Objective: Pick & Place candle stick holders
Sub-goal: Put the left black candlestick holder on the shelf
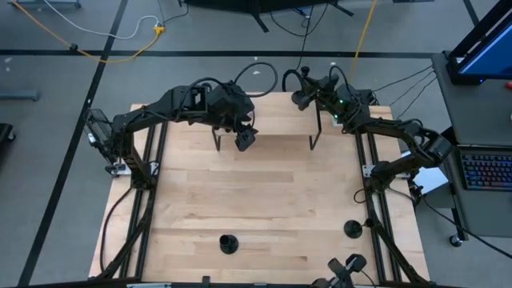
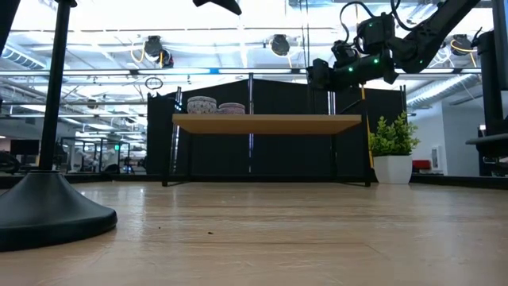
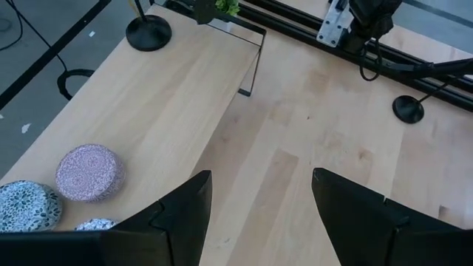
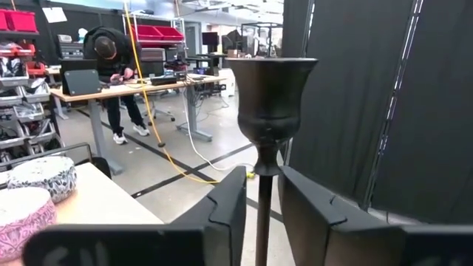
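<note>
A matte-black candle stick holder [image 4: 270,96], with a cup top and a thin stem, stands between the fingers of my right gripper [image 4: 262,174]. The gripper is open, with a gap on each side of the stem. The holder's disc base [image 3: 148,32] is at the top of the raised wooden shelf [image 1: 268,112], near its right end. Two more holders stand on their bases on the table, one near the front [image 1: 228,243] and one at the right edge [image 1: 352,229]. My left gripper [image 3: 259,199] is open and empty above the shelf's near edge [image 1: 244,138].
A lilac tin [image 3: 90,171], a blue patterned tin [image 3: 26,207] and a third tin stand on the shelf's left part. The shelf's black legs [image 1: 314,142] stand on the table. A potted plant [image 2: 389,139] is beyond the far right. A person works at a desk [image 4: 111,66] in the room.
</note>
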Action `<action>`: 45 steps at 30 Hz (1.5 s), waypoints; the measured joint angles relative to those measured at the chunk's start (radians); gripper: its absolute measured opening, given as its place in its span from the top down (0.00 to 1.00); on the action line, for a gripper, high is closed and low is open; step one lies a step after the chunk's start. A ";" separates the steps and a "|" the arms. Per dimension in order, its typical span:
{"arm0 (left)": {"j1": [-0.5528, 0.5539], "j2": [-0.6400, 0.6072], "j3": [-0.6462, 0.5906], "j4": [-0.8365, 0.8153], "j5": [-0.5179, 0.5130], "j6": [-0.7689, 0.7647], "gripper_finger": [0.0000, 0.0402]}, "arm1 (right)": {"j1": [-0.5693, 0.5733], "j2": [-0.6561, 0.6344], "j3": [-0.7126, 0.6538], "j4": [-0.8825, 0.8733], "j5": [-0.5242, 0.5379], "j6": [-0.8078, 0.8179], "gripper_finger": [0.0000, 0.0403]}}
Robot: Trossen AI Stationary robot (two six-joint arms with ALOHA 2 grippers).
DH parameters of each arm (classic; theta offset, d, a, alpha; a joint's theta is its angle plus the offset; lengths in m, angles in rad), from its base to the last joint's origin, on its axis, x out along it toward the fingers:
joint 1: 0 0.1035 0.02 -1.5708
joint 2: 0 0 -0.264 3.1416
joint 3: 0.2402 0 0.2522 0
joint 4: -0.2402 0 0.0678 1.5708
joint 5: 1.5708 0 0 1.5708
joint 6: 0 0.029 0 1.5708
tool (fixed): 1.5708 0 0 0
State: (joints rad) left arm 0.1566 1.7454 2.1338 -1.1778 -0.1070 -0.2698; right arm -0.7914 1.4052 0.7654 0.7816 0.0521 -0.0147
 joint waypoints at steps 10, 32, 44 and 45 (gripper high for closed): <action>0.000 0.000 0.000 -0.001 0.002 0.000 0.40 | 0.000 -0.001 0.000 -0.005 0.000 -0.051 0.62; -0.041 0.000 0.000 -0.139 0.020 -0.061 0.40 | 0.006 -0.380 0.000 -0.538 -0.036 0.028 0.38; -0.290 -0.004 -0.022 -0.391 -0.077 -0.427 0.40 | 0.085 -0.598 -0.010 -0.689 -0.327 0.086 0.54; -0.313 -0.005 -0.040 -0.387 -0.078 -0.455 0.40 | 0.092 -0.611 -0.021 -0.688 -0.343 0.091 0.55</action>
State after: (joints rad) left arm -0.1569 1.7401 2.0936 -1.5646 -0.1849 -0.7250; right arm -0.6995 0.7945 0.7448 0.0937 -0.2913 0.0766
